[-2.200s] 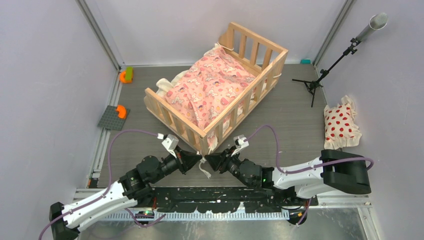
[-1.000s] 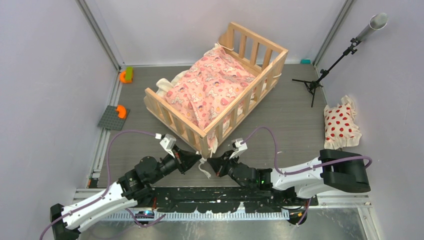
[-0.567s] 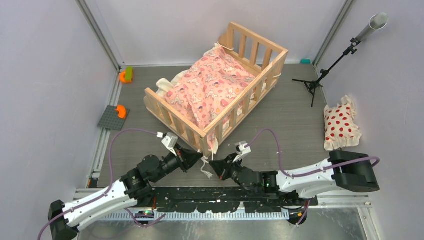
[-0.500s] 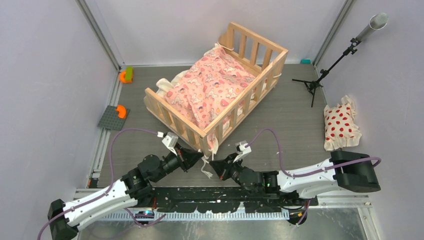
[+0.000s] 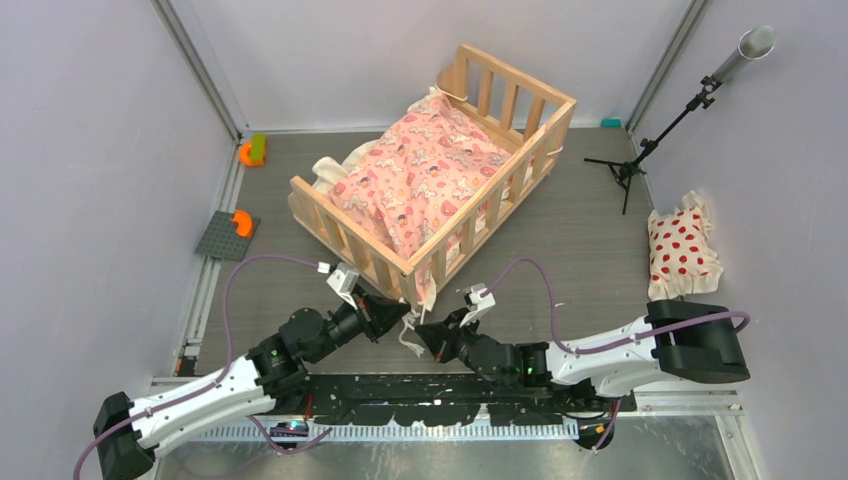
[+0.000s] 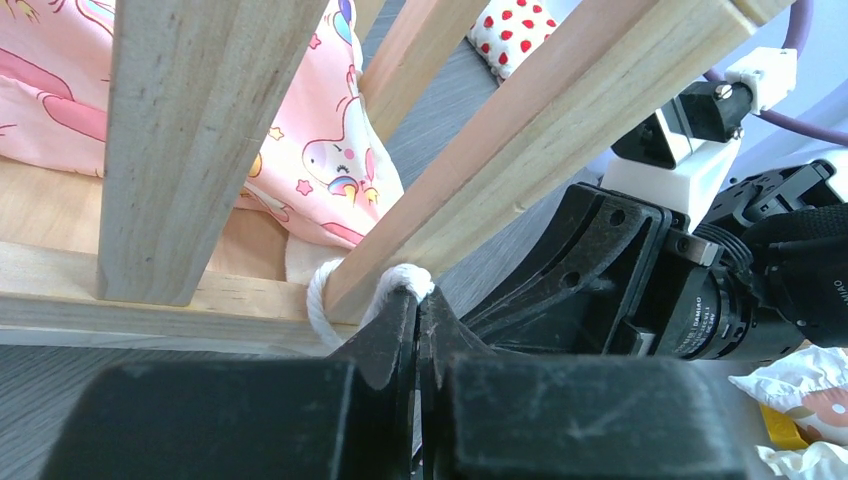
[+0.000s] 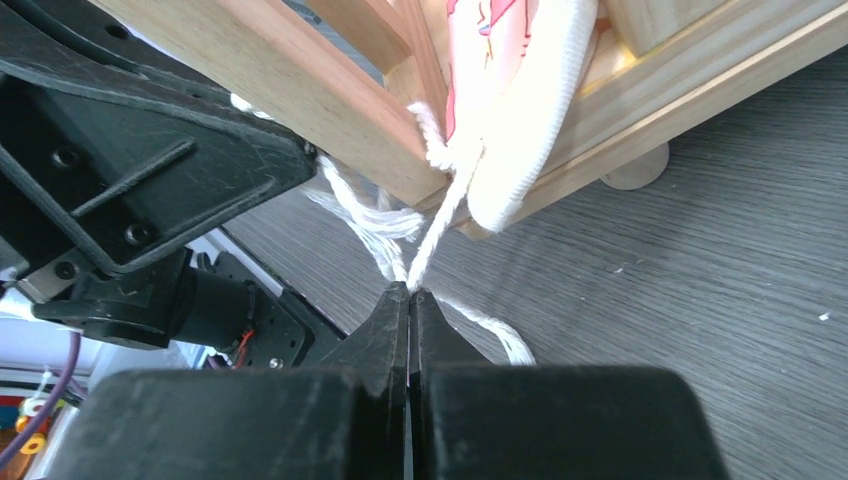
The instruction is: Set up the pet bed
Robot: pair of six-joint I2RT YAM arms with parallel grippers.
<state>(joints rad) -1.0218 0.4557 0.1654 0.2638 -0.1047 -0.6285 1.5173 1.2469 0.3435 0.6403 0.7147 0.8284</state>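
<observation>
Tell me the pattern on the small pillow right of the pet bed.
The pillow is white with red dots; the top external view shows it best.

Centre blocked by pet bed (image 5: 490,186); open floor (image 5: 580,235) to its right; tripod stand (image 5: 628,168), dotted pillow (image 5: 682,250) beyond.
</observation>
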